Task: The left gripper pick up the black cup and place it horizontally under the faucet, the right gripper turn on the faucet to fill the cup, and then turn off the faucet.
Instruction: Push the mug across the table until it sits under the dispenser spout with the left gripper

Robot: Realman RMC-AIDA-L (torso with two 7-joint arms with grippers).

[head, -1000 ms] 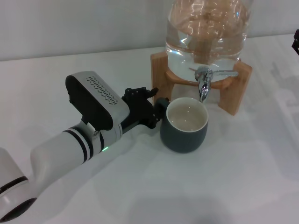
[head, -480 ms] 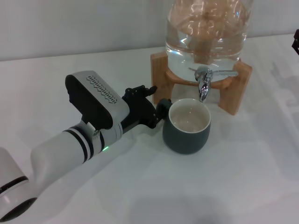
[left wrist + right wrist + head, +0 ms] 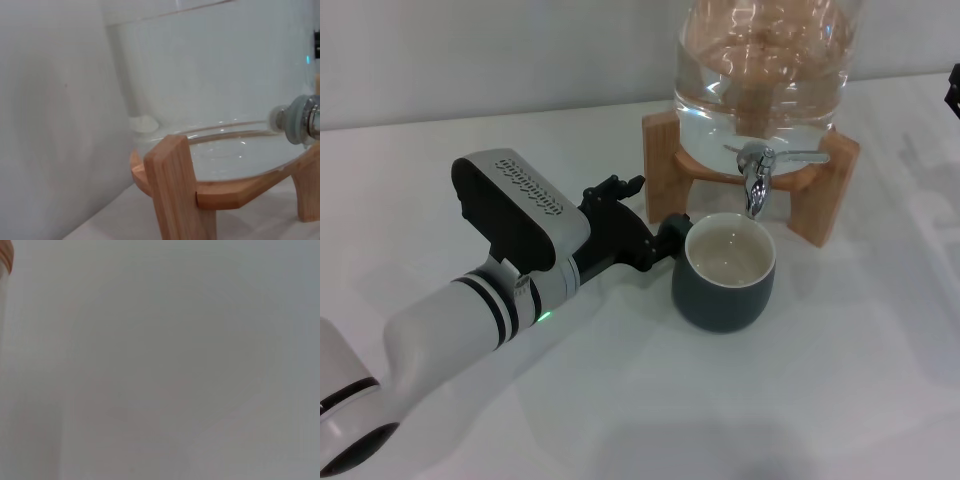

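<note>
One black cup (image 3: 724, 278) stands upright on the white table (image 3: 800, 380), its cream inside facing up, directly beneath the spout of the faucet (image 3: 760, 170) and just in front of the wooden stand (image 3: 665, 150); the faucet's flat lever points out sideways toward the robot's right; the chrome tap is fitted to the clear glass dispenser (image 3: 760, 70), which holds water and rests on that stand. The left gripper (image 3: 655, 240) lies low over the table at the cup's left side, its fingers at the cup's handle, though I cannot tell whether they clasp it or stand apart; the white arm with its black rings and green light stretches back toward the near left corner. At the far right edge only a sliver of the right gripper (image 3: 954, 88) shows, well apart from the faucet; its fingers cannot be made out.
</note>
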